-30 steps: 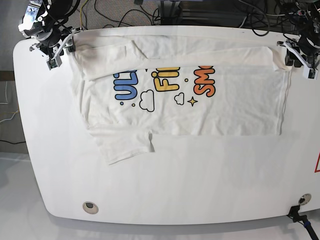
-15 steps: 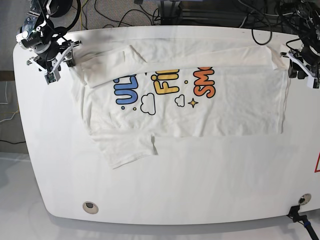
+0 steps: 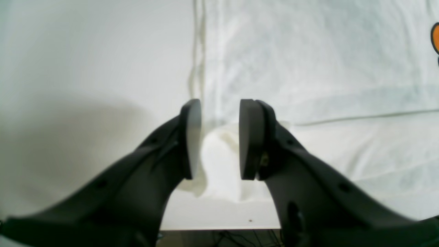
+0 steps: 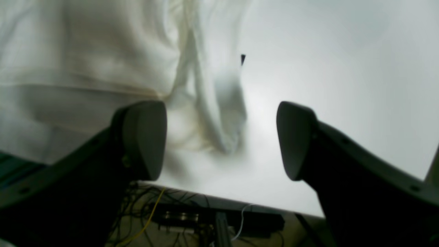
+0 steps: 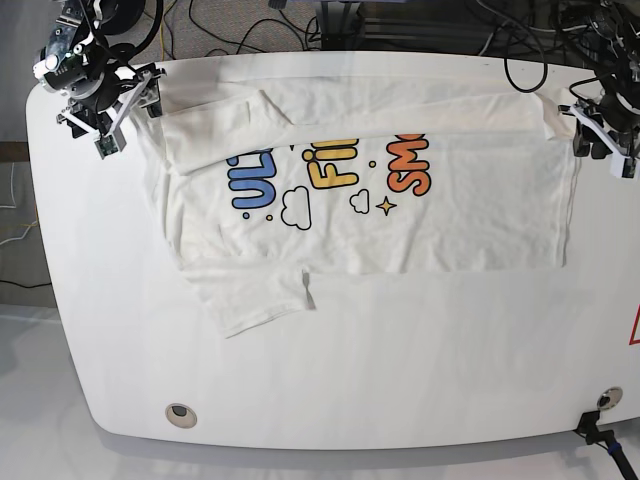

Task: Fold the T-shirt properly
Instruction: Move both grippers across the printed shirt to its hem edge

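Note:
The white T-shirt (image 5: 450,220) lies spread across the table, print up, with its far edge folded over into a band. One sleeve sticks out toward the near left. At the far right corner my left gripper (image 5: 592,138) is part open above a bunched corner of the T-shirt (image 3: 221,164), which fills the gap between its pads in the left wrist view (image 3: 219,137). At the far left corner my right gripper (image 5: 128,112) stands wide open. A loose fold of the T-shirt (image 4: 212,103) lies well below its jaws (image 4: 221,137), touching neither pad.
The white table (image 5: 400,370) ends just behind both grippers. Cables and dark frame parts (image 5: 420,25) lie beyond that far edge. A round hole (image 5: 180,413) sits near the front left, and a black clamp (image 5: 600,430) at the front right corner.
My right gripper has opened wide and let go of the shirt's far left corner. The shirt has slid a little to the right.

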